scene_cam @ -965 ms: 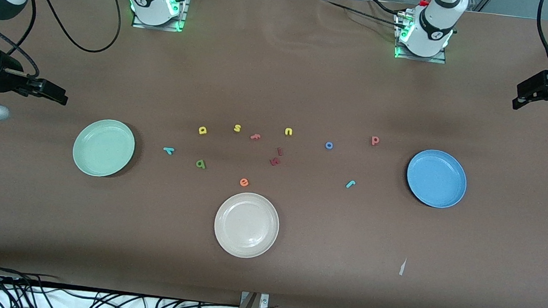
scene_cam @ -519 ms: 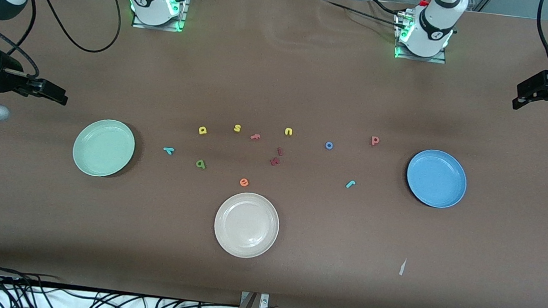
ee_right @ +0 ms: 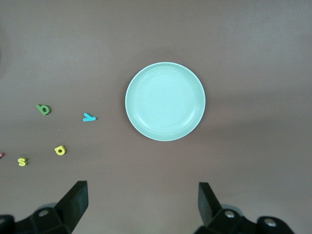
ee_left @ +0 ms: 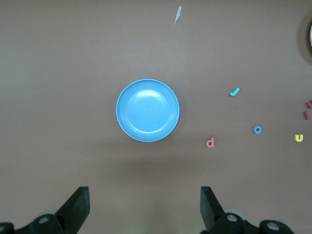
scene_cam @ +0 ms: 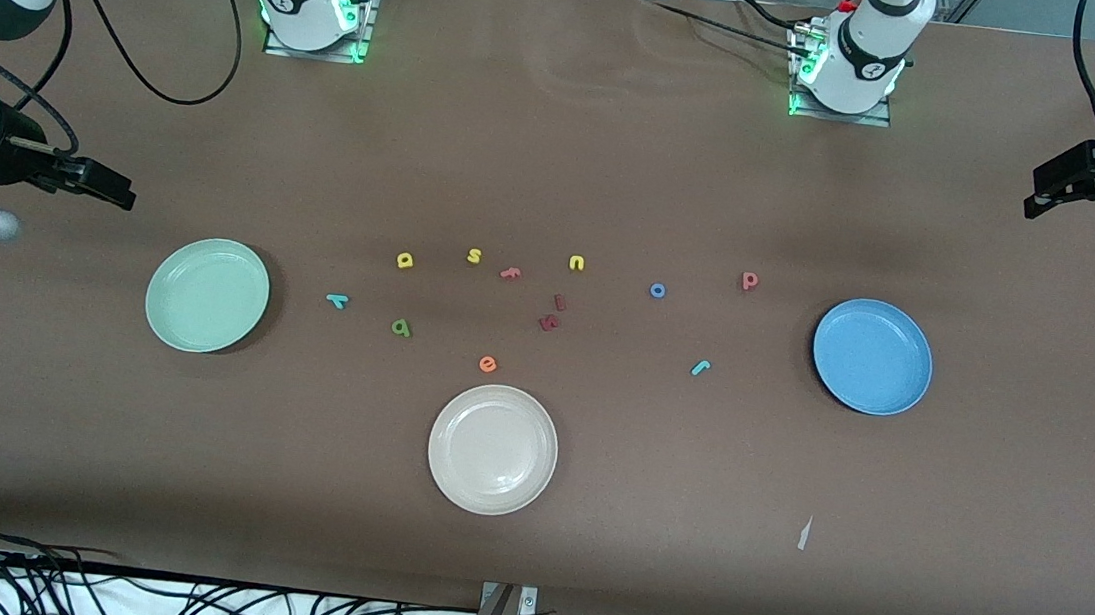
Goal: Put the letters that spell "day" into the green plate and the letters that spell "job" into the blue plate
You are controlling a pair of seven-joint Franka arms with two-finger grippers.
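Plates green (scene_cam: 207,295), blue (scene_cam: 872,356) hold nothing; both claws (ee_left: 144,204) (ee_right: 141,204) gape open.

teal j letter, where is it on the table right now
The teal j lies flat on the table toward the left arm's end, between the blue o and the blue plate, nearer the front camera than the o.

My arms are white with black joint bands, and each base (scene_cam: 315,9) glows green on its metal mounting plate. Black cables loop off me. My left gripper (ee_left: 144,207) and right gripper (ee_right: 141,204) carry black, wedge-shaped fingers (ee_left: 78,207).
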